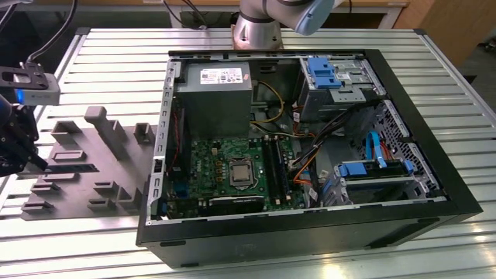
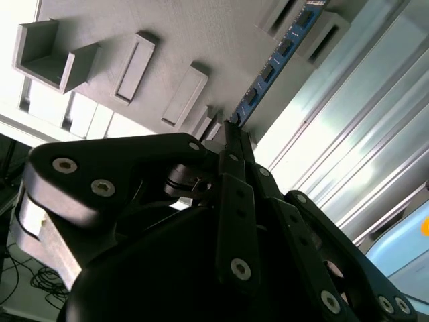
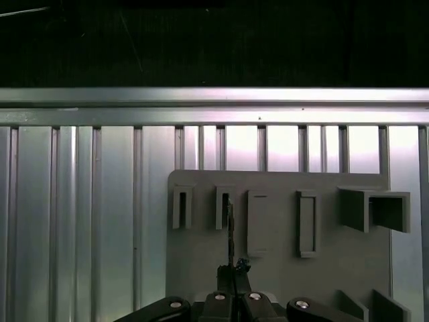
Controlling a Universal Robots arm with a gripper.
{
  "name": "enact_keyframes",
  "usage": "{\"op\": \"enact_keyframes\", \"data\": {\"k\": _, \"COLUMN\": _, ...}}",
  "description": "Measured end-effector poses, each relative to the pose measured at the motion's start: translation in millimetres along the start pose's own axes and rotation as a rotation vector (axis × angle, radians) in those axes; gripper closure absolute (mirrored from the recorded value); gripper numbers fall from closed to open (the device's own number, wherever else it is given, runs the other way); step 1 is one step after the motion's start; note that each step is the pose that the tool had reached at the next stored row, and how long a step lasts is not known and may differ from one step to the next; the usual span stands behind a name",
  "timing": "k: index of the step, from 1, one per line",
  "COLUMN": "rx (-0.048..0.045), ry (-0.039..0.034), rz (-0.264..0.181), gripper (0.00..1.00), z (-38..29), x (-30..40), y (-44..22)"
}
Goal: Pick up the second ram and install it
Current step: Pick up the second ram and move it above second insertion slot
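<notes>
The second ram (image 2: 275, 64), a narrow dark-blue stick with black chips, is held in my gripper above the grey holder tray (image 2: 201, 33). In the first wrist view the ram (image 3: 230, 235) shows edge-on as a thin dark line over the tray (image 3: 194, 268). My gripper (image 2: 232, 131) has its black fingers pinched together on the near end of the stick, also in the first wrist view (image 3: 231, 272). In the exterior view the gripper (image 1: 31, 165) hangs over the tray (image 1: 85, 195) at the far left, by the ram (image 1: 74, 167).
An open black computer case (image 1: 434, 192) lies on the slatted metal table (image 1: 108, 52), to the exterior view's right of the tray. Inside are a green motherboard with black memory slots (image 1: 273, 165) and a grey power-supply box (image 1: 213, 99). Raised blocks stand on the tray.
</notes>
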State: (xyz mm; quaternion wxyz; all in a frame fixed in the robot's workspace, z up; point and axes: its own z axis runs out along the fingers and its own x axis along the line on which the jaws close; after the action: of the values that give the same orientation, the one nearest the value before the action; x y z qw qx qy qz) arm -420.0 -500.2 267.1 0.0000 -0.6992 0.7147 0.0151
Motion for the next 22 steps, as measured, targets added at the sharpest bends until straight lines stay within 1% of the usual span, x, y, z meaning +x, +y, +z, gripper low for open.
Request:
{"op": "enact_keyframes", "data": {"k": 8, "rx": 0.0, "ry": -0.0001, "rz": 0.0, "gripper": 0.89, "z": -8.3, "x": -0.2, "y": 0.2}}
{"op": "enact_keyframes", "data": {"k": 21, "rx": 0.0001, "ry": -0.0011, "rz": 0.0, "gripper": 0.89, "z": -17.8, "x": -0.4, "y": 0.4}}
{"op": "enact_keyframes", "data": {"k": 22, "rx": 0.0, "ry": -0.0013, "rz": 0.0, "gripper": 0.89, "z": -22.6, "x": -0.5, "y": 0.5}}
